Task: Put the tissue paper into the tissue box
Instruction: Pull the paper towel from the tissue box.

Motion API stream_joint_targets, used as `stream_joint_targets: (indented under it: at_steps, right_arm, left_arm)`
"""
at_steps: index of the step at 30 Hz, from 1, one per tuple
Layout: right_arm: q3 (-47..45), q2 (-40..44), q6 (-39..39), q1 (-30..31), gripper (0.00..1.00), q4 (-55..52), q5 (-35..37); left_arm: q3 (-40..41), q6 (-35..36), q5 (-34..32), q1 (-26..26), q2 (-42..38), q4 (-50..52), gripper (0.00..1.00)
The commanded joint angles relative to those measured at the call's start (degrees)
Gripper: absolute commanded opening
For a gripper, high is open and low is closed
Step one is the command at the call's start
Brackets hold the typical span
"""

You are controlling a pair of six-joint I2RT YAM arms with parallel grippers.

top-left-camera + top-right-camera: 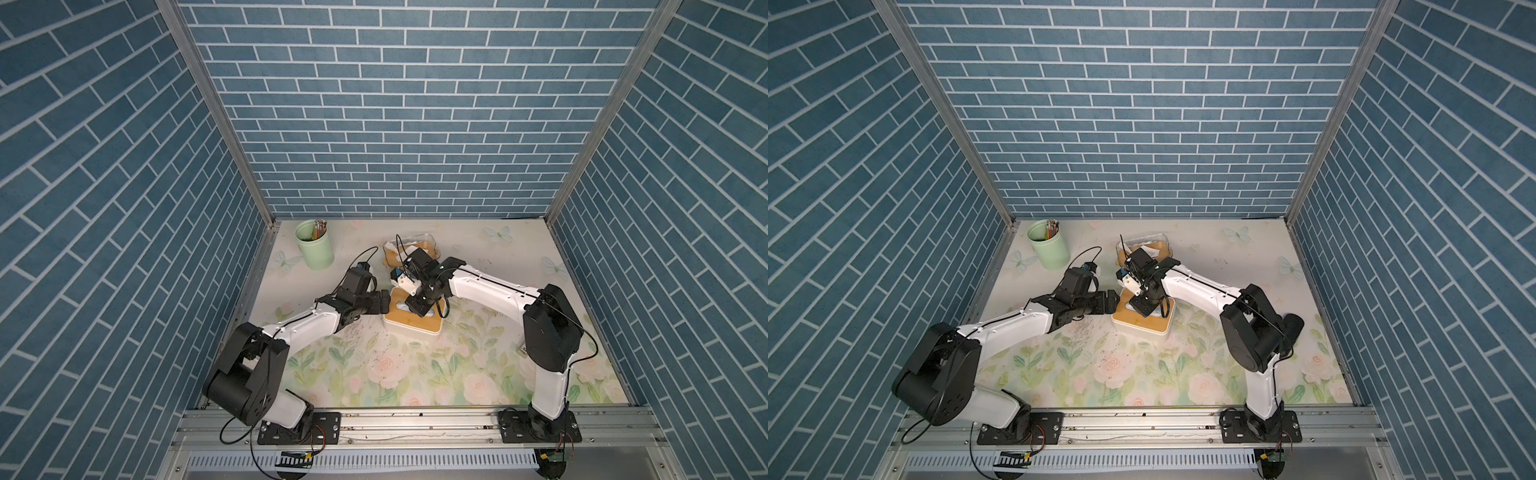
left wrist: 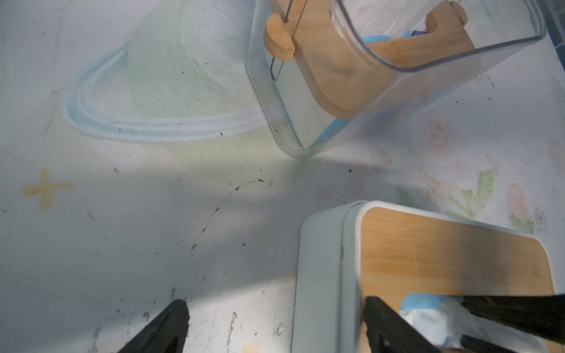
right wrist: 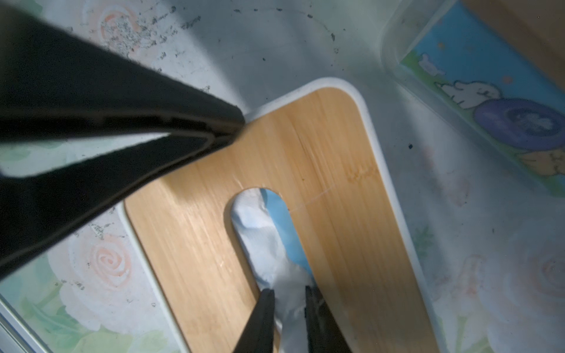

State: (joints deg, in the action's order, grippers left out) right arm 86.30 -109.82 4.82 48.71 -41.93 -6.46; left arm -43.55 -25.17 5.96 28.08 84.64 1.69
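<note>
Bamboo lid point(image 3: 336, 183) is seated on the white tissue box point(image 1: 409, 332), near the worktop's point(image 1: 374, 374) centre. Tissue paper point(image 3: 263, 238) stands in the lid's oval slot point(image 3: 284, 211), blue packaging visible beneath it. Right claw point(image 3: 289, 290) is closing around that sheet partway along the slot. Left claw point(image 2: 275, 302), at the box's 9 o'clock, is spread wide: one finger over the lid, one over bare worktop, gripping nothing.

Assessment: late stage, dressing the sheet at the slot; up or down cannot be told. Next move calls for travel in line with the slot, with the box braced.

Worktop: floral print, scuffed, dark specks. Green cup point(image 1: 314, 246) at 10 o'clock, clear container point(image 1: 409, 241) at 12. Blue brick-pattern walls point(image 1: 395, 124) on three sides.
</note>
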Motion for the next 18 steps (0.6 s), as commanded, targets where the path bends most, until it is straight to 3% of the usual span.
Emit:
stream_joint_targets:
  at_steps: [1,9,18]
  right_arm:
    - [-0.77,-1.8,1.23,0.42,0.18,-1.77,-1.93]
    - [-3.18,0.22,1.5,-1.08,0.0,3.45,-7.31]
    - [-10.23,5.26,-0.51,-5.68,0.0,14.15,-24.5]
  left_arm:
    - [0.83,-0.67,2.02,-0.31,-1.13,-0.81,0.94]
    - [1.45,-0.69,2.51,-0.34,-0.36,-1.43,0.94]
    - [1.71,-0.67,1.98,-0.37,-0.27,-1.52,0.94]
